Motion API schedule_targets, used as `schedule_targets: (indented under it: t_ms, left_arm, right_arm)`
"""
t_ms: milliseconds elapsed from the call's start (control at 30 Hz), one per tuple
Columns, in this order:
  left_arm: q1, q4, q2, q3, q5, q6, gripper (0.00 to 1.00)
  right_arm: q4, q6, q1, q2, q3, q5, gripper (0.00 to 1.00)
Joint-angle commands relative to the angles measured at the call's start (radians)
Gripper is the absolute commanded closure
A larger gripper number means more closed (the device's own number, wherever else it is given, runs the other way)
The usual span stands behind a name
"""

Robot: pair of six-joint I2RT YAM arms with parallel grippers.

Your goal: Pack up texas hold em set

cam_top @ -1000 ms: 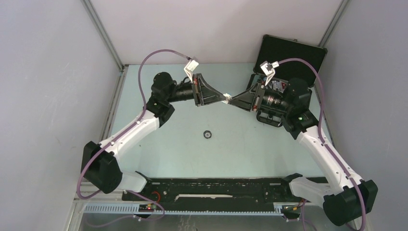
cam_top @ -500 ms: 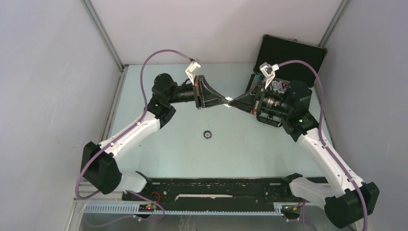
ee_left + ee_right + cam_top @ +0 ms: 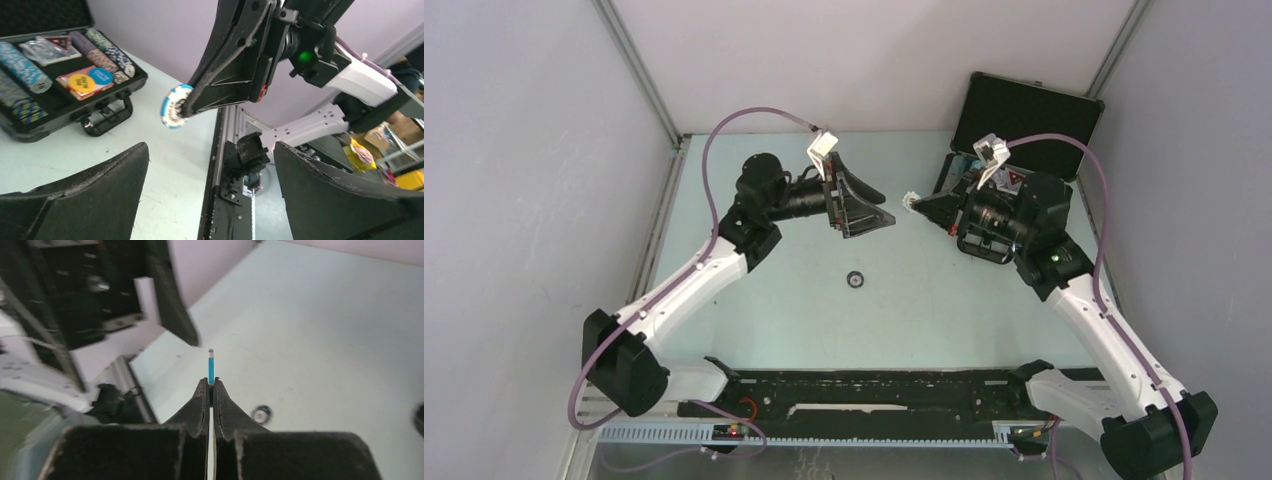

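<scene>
Left of the open black briefcase (image 3: pixel 1027 108), a pale green table (image 3: pixel 804 320) stretches between grey walls (image 3: pixel 524 150), with a metal frame post (image 3: pixel 639 70) rising behind it. One loose disc (image 3: pixel 856 279) lies flat on the table, well left of the briefcase and nearer the arm bases. The briefcase sits at the far right with its lid raised. Its tray holds rows of striped poker chips (image 3: pixel 20 65), a yellow disc (image 3: pixel 80 82), a blue disc (image 3: pixel 101 75) and a triangular token (image 3: pixel 59 42). The left gripper (image 3: pixel 887 207) reaches level toward the briefcase, its jaws spread wide with nothing between them. The right gripper (image 3: pixel 916 203), just left of the briefcase, points away from it. It is pinched tight on a blue-and-white chip (image 3: pixel 173 106) held on edge, clear of the left gripper.
</scene>
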State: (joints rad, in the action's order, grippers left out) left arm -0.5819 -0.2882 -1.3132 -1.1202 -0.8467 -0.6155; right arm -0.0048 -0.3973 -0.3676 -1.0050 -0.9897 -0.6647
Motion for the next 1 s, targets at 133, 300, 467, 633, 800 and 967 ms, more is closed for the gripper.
schedule_targets:
  t_ms: [133, 300, 467, 633, 800, 967]
  left_arm:
    - [0.030, 0.239, 0.101, -0.025, 0.351, 0.134, 0.00]
    - [0.069, 0.278, 0.071, -0.041, 0.362, 0.093, 0.00]
    - [0.082, 0.269, 0.070, -0.034, 0.369, 0.086, 0.00]
    - [0.114, 0.237, 0.064, -0.029, 0.325, 0.060, 0.00]
    - [0.179, 0.088, 0.021, 0.015, 0.228, -0.073, 0.00]
    - [0.232, 0.008, -0.017, 0.024, 0.177, -0.157, 0.00]
  right_arm:
    - [-0.206, 0.438, 0.069, -0.040, -0.003, 0.345, 1.00]
    - [-0.175, 0.503, 0.187, -0.236, -0.070, 0.225, 1.00]
    - [-0.308, 0.703, 0.224, -0.428, -0.237, 0.390, 1.00]
    - [-0.405, 0.861, 0.246, -0.561, -0.358, 0.525, 1.00]
    - [-0.493, 0.948, 0.242, -0.683, -0.475, 0.601, 1.00]
    - [-0.540, 1.018, 0.230, -0.759, -0.503, 0.639, 1.00]
